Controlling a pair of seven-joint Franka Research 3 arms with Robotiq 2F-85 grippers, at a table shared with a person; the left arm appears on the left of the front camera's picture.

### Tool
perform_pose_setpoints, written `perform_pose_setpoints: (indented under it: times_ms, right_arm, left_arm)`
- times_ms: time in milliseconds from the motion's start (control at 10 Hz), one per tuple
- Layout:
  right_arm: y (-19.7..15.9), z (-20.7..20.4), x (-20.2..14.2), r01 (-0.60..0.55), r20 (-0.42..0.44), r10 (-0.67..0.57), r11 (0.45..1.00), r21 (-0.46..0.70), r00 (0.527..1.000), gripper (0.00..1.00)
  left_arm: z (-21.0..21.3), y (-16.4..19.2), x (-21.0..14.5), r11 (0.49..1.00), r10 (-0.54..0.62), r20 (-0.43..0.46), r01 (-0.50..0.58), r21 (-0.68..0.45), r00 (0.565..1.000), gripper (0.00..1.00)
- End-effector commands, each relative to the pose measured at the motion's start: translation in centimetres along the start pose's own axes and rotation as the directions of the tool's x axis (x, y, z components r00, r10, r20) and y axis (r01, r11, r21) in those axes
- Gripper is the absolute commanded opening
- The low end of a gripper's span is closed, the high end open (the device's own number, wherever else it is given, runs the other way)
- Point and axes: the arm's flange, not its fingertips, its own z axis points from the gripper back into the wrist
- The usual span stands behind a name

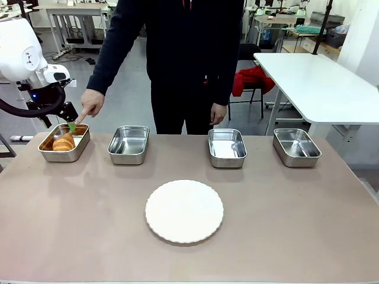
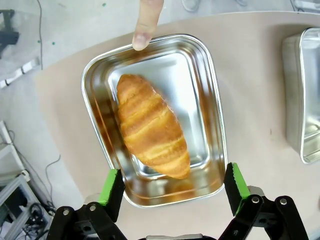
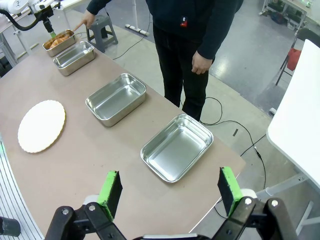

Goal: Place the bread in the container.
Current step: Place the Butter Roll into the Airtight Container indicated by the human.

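Though unheld, bread [image 2: 151, 125] inside container [image 2: 216, 107]

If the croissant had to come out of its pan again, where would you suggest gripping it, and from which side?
Grip the croissant across its thick middle, coming straight down from above. It lies flat and diagonal in the pan, whose walls block a side approach; the tapered ends offer less hold. The left pincer hangs open above it.

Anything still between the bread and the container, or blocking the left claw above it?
Nothing visible does. The bread already lies inside the container, and the left claw hangs open above it. A person's fingertip touches the far rim.
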Motion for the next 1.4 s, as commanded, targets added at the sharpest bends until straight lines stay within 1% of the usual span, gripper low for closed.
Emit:
perform_pose_setpoints:
  times_ms: [0,300,400,500,600,700,900,1000,1100,1200,1300]
  right_arm:
    - [0.0,0.1,0.2,-0.008,0.019,0.008,1.000,0.002,1.000,1.00]
    - [0.0,0.1,0.2,-0.008,0.019,0.008,1.000,0.002,1.000,1.00]
    - [0.0,0.1,0.2,-0.008,0.019,0.008,1.000,0.002,1.000,1.00]
    - [0.0,0.1,0.2,-0.008,0.019,0.008,1.000,0.002,1.000,1.00]
    - [0.0,0.1,0.2,-0.008,0.019,0.008,1.000,0.002,1.000,1.00]
    - [0.0,0.1,0.2,-0.008,0.019,0.008,1.000,0.002,1.000,1.00]
    - [0.0,0.1,0.2,-0.008,0.019,0.008,1.000,0.002,1.000,1.00]
    - [0.0,0.1,0.2,-0.008,0.019,0.008,1.000,0.002,1.000,1.00]
    - [0.0,0.1,0.2,-0.008,0.019,0.008,1.000,0.002,1.000,1.00]
    - [0.0,0.1,0.2,-0.008,0.019,0.008,1.000,0.002,1.000,1.00]
    - [0.0,0.1,0.2,-0.008,0.019,0.008,1.000,0.002,1.000,1.00]
  left_arm:
    - [-0.2,0.1,0.0,1.000,-0.003,0.009,0.003,0.008,1.000,1.00]
    - [0.0,0.0,0.0,1.000,0.000,0.000,0.000,0.000,1.000,1.00]
    - [2.0,-1.6,-1.2,0.999,0.004,0.011,-0.003,-0.054,1.000,1.00]
    - [3.7,-2.3,-2.6,1.000,0.024,0.051,-0.023,-0.004,0.998,1.00]
    - [5.3,-2.9,-3.9,0.999,0.032,0.089,-0.031,-0.006,0.996,1.00]
    - [6.9,-3.8,-5.6,0.999,0.047,0.128,-0.047,-0.004,0.991,1.00]
    - [9.3,-5.0,-10.4,0.999,0.046,0.188,-0.041,-0.028,0.981,1.00]
    - [9.7,-5.7,-13.0,0.998,0.064,0.239,-0.062,-0.015,0.969,1.00]
    - [9.6,-7.0,-16.5,0.997,0.077,0.268,-0.072,-0.029,0.960,1.00]
    - [9.6,-7.7,-18.9,0.997,0.076,0.296,-0.067,-0.042,0.952,1.00]
    - [8.6,-8.1,-20.4,0.998,0.058,0.289,-0.044,-0.055,0.955,1.00]
